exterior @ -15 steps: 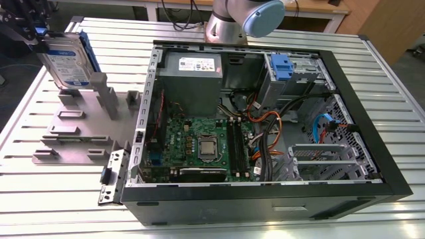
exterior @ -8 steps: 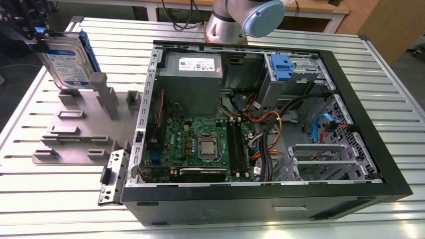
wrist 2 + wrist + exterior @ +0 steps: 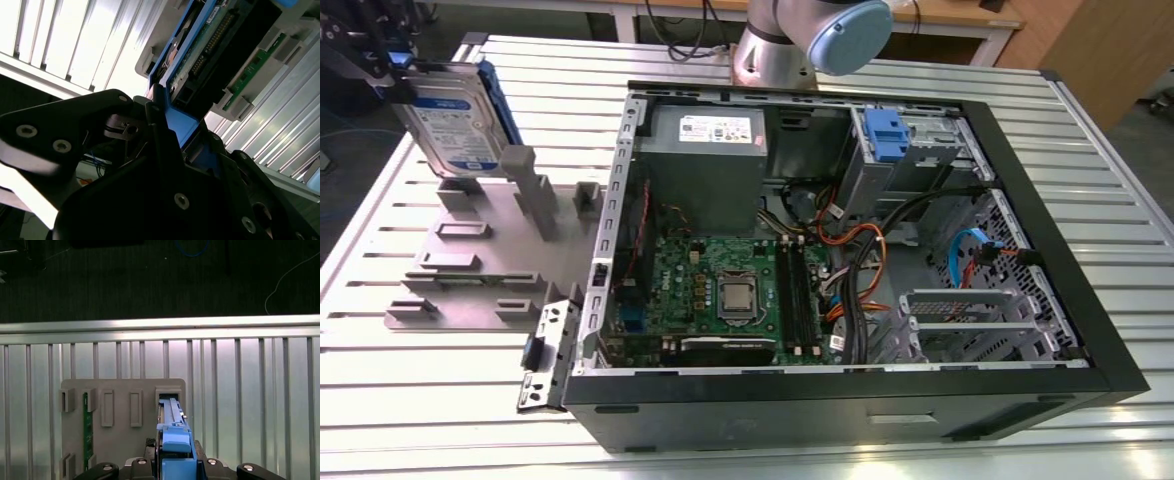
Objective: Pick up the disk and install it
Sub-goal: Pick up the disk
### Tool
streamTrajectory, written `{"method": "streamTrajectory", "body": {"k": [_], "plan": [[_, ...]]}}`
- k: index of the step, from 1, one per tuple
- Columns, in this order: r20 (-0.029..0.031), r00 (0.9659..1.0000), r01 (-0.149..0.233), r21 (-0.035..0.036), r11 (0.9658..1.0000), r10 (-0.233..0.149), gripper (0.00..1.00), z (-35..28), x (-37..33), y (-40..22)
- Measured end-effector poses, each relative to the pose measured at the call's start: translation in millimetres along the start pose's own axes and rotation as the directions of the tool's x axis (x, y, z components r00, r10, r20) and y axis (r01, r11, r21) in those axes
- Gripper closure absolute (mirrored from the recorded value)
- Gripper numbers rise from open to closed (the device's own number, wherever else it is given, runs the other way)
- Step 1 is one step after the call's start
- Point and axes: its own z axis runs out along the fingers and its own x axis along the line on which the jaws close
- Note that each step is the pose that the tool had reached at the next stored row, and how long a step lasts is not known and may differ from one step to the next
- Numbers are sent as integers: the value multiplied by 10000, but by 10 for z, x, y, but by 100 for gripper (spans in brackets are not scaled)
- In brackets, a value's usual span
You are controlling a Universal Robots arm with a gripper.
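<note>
Ribbed aluminium desk (image 3: 440, 420), brightly lit from above. Dark floor (image 3: 125, 285) beyond its edge. Wooden furniture (image 3: 1081, 50) stands behind, at the exterior view's right.

One of each, by my count

I count one disk (image 3: 454, 115) and one gripper (image 3: 175, 467), mine. On the exterior view's right there is one open computer case (image 3: 1067, 300). In it are one grey power supply (image 3: 700, 160), one blue bracket (image 3: 886, 135) and one green motherboard (image 3: 707, 280) carrying one processor (image 3: 738, 293). On the exterior view's left lies one grey fixture plate (image 3: 454, 270), and in the first wrist view one green circuit strip (image 3: 88, 425) stands in it. One slatted metal table (image 3: 440, 420) bears everything. I cannot count the plate's slots for certain.
</note>
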Motion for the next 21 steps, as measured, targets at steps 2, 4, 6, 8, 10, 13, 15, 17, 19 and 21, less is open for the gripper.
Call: {"method": "streamTrajectory", "body": {"k": [2,4,6,8,10,13,15,17,19,21], "plan": [[0,10000,0,0,10000,0,64,-9,0,0],[0,10000,0,0,10000,0,64,-17,0,0],[0,10000,0,0,10000,0,64,-21,1,0],[0,10000,0,1,10000,0,64,-26,1,0],[0,10000,0,1,10000,0,64,-30,1,0],[1,10000,0,1,10000,0,64,-37,1,0],[0,10000,0,1,10000,0,64,-100,2,-1],[0,10000,0,0,10000,0,64,-104,2,-1],[0,10000,0,1,10000,0,64,-109,3,-2],[0,10000,0,1,10000,0,64,-113,2,-1]]}}
